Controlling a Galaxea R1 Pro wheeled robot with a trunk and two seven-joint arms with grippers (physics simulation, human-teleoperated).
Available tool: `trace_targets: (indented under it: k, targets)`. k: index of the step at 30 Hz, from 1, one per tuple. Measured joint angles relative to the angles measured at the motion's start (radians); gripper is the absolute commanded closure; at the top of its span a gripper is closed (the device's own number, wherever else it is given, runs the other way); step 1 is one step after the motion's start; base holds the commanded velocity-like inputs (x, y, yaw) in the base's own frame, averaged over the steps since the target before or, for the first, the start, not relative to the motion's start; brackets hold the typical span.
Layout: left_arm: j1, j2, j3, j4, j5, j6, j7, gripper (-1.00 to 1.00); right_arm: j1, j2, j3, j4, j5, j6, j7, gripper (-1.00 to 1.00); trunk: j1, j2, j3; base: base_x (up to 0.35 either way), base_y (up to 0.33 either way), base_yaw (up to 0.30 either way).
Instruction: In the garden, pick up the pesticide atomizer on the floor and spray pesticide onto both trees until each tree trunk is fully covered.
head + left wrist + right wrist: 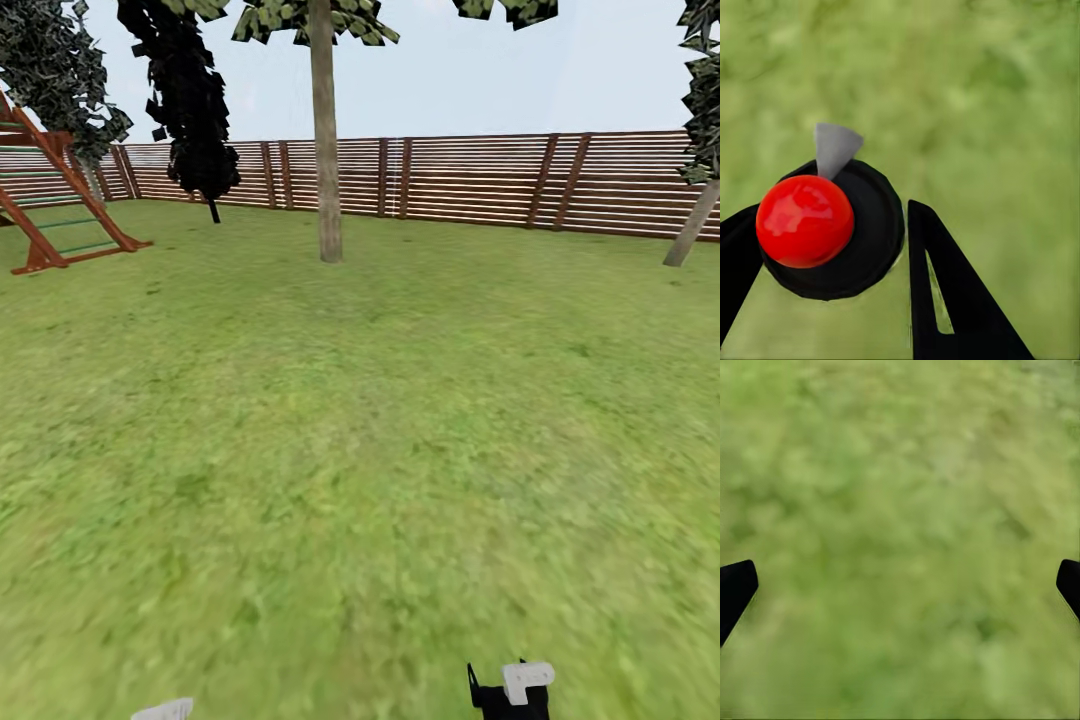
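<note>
Across the head view spreads the green grass floor (360,450) of the garden, closed off along the upper part of the frame by a brown slatted wooden fence (480,180). One tree (325,130) rises at upper centre, its straight grey-tan tree trunk (328,200) planted in the grass just in front of the fence. A second trunk (692,225) leans at the right edge of the frame. A dark, almost black narrow tree (190,100) stands at upper left, and a red-brown wooden play frame (50,200) sits at the far left edge.

At the bottom edge of the head view, right of centre, a black and white robot part (512,692) pokes into the frame; a small pale piece (163,710) shows at bottom left.

In the left wrist view, the left gripper (832,247) has its black jaws closed around the pesticide atomizer (832,229), seen from above: a round black body with a glossy red ball on top and a grey nozzle (835,148) jutting out over the grass. What it contains cannot be seen.

In the right wrist view, the right gripper (900,589) has its jaws spread wide, a black tip (735,589) at each side edge, with nothing between them but blurred grass.
</note>
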Motion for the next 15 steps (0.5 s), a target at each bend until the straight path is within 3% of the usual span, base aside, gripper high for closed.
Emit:
trace_targets:
  k: [8,15]
  targets:
    - [0.001,0.0,0.0,0.0,0.0,0.0,0.0,1.0,0.0,0.0,0.0,0.0,0.0,0.0,0.0,-1.0,0.0,0.0,0.0,0.34,0.0,0.225]
    - [0.0,0.0,0.0,0.0,0.0,0.0,-0.001,1.0,0.0,0.0,0.0,0.0,0.0,0.0,0.0,-1.0,0.0,0.0,0.0,0.34,0.0,0.023]
